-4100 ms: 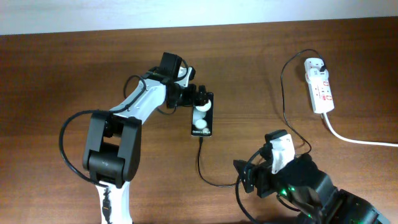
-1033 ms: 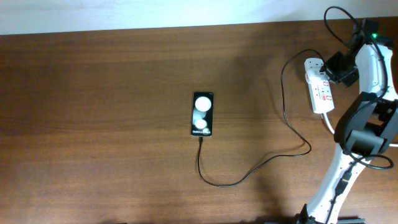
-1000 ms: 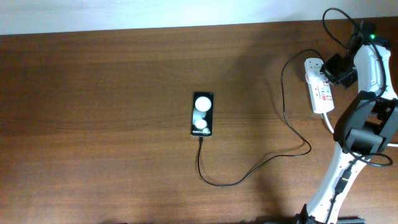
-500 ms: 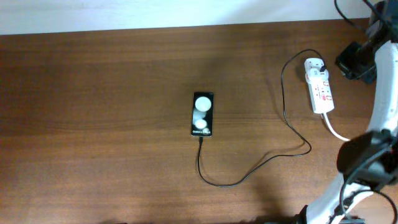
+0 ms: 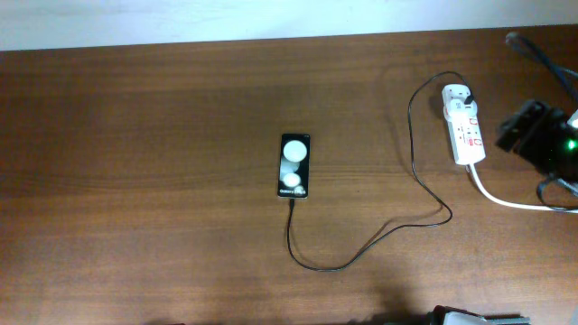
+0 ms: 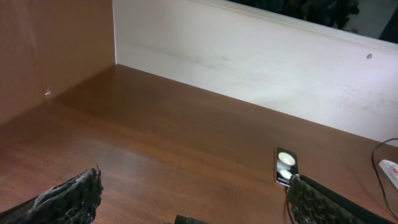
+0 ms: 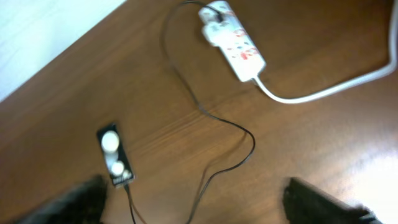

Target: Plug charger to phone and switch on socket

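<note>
The black phone (image 5: 294, 166) lies flat mid-table, its two white patches up. The thin black charger cable (image 5: 361, 253) runs from the phone's near end in a loop to its black plug (image 5: 470, 97), which sits in the far end of the white socket strip (image 5: 463, 126). My right arm (image 5: 540, 135) is at the table's right edge, just right of the strip and not touching it. In the right wrist view my right gripper (image 7: 205, 202) is open and empty, high above the phone (image 7: 115, 158), the cable (image 7: 217, 118) and the strip (image 7: 233, 40). My left gripper (image 6: 196, 205) is open and empty, far from the phone (image 6: 285, 167).
The strip's thick white cord (image 5: 515, 200) trails off toward the right edge, and also shows in the right wrist view (image 7: 323, 87). A white wall (image 6: 249, 62) borders the table's far side, and a brown side panel (image 6: 50, 43) stands at the left.
My right arm has pulled back from the socket strip's far end to the right edge and risen. The left arm, at the phone 4 s ago, has left the overhead view.
</note>
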### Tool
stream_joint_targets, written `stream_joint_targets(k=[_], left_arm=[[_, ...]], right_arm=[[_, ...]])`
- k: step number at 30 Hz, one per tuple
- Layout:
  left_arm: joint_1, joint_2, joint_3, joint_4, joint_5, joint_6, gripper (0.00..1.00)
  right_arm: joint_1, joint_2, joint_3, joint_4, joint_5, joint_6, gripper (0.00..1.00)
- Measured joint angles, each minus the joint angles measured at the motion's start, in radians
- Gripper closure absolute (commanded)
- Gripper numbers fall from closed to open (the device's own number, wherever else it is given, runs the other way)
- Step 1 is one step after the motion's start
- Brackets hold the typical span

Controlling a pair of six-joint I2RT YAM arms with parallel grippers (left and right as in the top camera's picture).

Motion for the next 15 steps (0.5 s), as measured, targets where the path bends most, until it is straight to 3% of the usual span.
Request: stream_joint_targets(k=[4,11,15], left_arm=[[0.000,0.000,0.000,0.000,0.000,0.000,0.01],[0.000,0.000,0.000,0.000,0.000,0.000,0.01],[0.000,0.000,0.000,0.002,0.000,0.000,0.01]], right_arm=[[0.001,-0.082,0.000,0.000,-0.056,-0.068,0.01],[0.001,-0.034,0.000,0.000,-0.067,-0.166,0.01],[0.001,-0.224,-0.137,0.089,-0.071,-0.269,0.01]])
